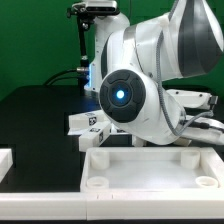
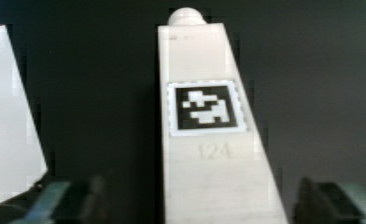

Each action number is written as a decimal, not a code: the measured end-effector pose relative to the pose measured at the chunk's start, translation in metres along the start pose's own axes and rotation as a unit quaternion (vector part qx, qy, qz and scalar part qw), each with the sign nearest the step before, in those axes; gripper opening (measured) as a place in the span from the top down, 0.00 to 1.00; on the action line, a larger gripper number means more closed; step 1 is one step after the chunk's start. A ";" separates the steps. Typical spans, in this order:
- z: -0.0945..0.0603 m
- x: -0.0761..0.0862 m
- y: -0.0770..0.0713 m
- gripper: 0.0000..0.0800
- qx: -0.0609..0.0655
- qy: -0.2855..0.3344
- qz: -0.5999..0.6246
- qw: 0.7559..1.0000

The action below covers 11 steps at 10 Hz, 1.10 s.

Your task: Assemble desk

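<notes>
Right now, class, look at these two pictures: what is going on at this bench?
A robot arm is working on a white desk kit. Its pincer hangs open over one tagged leg lying on the black table. There is a finger on each side with gaps showing, so the leg is not gripped yet. The big rimmed panel lies flat nearby, and the corner sockets that show are empty.
</notes>
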<state>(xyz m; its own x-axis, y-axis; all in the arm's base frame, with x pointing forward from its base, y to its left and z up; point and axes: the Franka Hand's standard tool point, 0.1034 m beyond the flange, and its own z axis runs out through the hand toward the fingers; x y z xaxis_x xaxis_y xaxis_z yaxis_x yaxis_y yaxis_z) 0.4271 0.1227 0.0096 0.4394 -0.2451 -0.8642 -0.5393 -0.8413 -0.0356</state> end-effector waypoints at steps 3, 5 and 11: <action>-0.002 -0.001 -0.003 0.65 0.000 0.005 -0.001 1.000; -0.020 -0.019 -0.009 0.64 0.000 0.017 -0.015 1.000; -0.082 -0.035 -0.024 0.64 -0.002 0.206 -0.085 0.975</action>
<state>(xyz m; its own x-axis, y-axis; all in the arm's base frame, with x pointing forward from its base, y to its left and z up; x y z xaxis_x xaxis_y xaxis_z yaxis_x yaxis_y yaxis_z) 0.4836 0.1122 0.0817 0.7741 -0.2746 -0.5704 -0.4309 -0.8886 -0.1570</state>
